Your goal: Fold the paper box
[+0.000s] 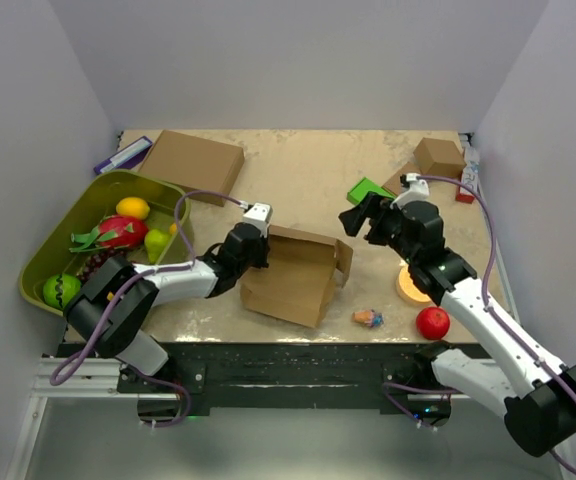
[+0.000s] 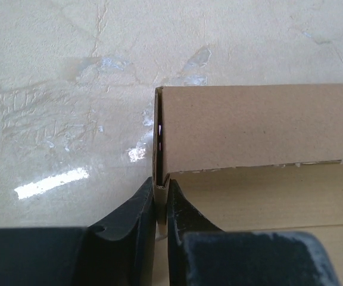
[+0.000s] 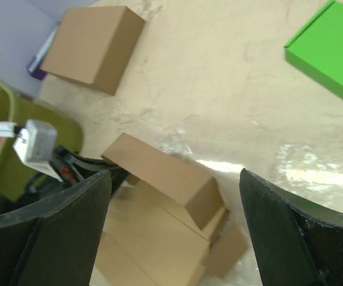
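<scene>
While your two arms reach over the glossy, marbled beige table (image 1: pixel 308 170), the paper box (image 1: pixel 293 280) lies between them. It is plain matte brown cardboard, part-folded, with one long side raised and a flat panel spread toward the near edge.

Left of your left gripper (image 2: pixel 161 190) sits an olive plastic bin (image 1: pixel 43 255) with rounded corners. Beyond that gripper rests a larger brown box (image 1: pixel 192 165), square-edged and closed. Beyond your right gripper (image 1: pixel 363 213) are a flat bright-green box (image 1: pixel 368 189) and a small cube-like brown box (image 1: pixel 438 156). On its near side lie a round orange disc (image 1: pixel 415 285), a glossy red apple (image 1: pixel 432 322) and a small multicoloured object (image 1: pixel 368 318).

Your left gripper is pinched nearly closed on a thin cardboard edge at the paper box's left corner, one finger on each face. Your right gripper stands wide open, holding nothing, up off the table just right of the paper box and apart from it.

The bin holds a pink dragon fruit (image 1: pixel 118 234), a yellow fruit (image 1: pixel 133 208), a green apple (image 1: pixel 61 290) and dark grapes (image 1: pixel 93 262).
</scene>
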